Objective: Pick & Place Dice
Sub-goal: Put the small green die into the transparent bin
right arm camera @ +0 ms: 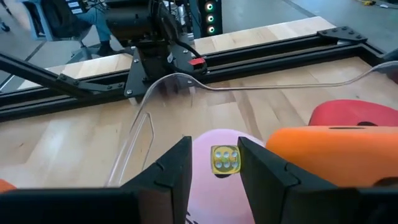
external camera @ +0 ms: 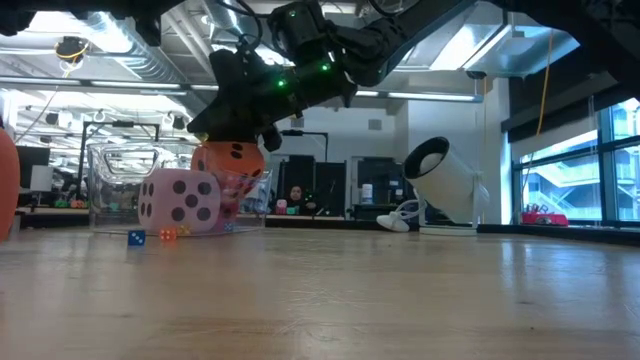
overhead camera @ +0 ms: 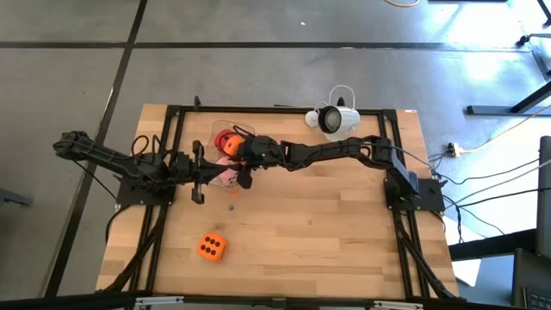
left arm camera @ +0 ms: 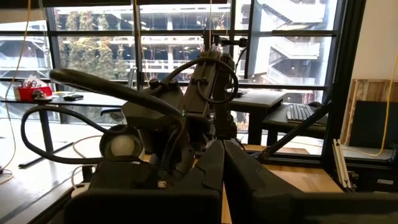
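A clear container (overhead camera: 207, 129) (right arm camera: 186, 78) stands near the table's far edge. A red die (overhead camera: 225, 138) (right arm camera: 348, 112) and an orange die (external camera: 232, 160) (right arm camera: 323, 149) lie in it. The pink die (overhead camera: 228, 177) (external camera: 180, 202) rests inside the container, at its near side. The second orange die (overhead camera: 211, 247) lies alone toward the near edge. My right gripper (overhead camera: 244, 166) (right arm camera: 214, 146) hovers above the pink die, shut on a small yellow die (right arm camera: 225, 160). My left gripper (overhead camera: 198, 176) (left arm camera: 222, 155) waits shut, just left of the container. My right gripper pinches the small yellow die's sides (right arm camera: 236, 160) between its two fingertips (right arm camera: 249, 162). The fingers slant down from the table's right side. The little die is lifted clear, above the pink die (right arm camera: 214, 190), with a pip face turned to the wrist camera.
Two tiny dice, blue (external camera: 135, 238) and orange (external camera: 167, 234), lie on the wood in front of the pink die. A white camera-like device (overhead camera: 334, 119) (external camera: 440, 185) sits at the far edge. Black frame rails (overhead camera: 164, 215) border the table. A person (external camera: 295, 195) sits far behind.
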Controlling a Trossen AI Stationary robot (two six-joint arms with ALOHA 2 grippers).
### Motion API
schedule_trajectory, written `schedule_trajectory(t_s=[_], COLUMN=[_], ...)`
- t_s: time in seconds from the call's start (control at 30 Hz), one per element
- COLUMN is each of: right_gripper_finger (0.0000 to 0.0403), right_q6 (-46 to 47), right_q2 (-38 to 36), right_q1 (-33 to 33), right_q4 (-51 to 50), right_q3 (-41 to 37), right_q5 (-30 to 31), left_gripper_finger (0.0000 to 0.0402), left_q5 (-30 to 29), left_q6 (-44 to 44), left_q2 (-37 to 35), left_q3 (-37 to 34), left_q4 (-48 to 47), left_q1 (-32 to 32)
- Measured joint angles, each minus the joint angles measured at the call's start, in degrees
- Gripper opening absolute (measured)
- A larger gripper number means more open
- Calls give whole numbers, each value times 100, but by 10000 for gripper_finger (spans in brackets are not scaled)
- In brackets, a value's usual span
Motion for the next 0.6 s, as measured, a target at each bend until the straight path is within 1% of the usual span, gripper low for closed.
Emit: schedule_trajectory(t_s=[0.3,0.43,0.6], right_gripper_finger=[129,129,130], right_q6=[-211,-314,-453], right_q2=[4,119,543], right_q1=[-52,-70,-50], right_q4=[-64,-296,-870], right_q3=[53,468,1094], right_q5=[-4,-4,-231], left_gripper_finger=[4,4,4], left_q5=[-8,-7,-5], left_q6=[72,181,175], left_q2=[-5,-124,-371], left_q3=[-2,-2,-2], left_q4=[37,179,-37], left_q1=[0,-7,-18])
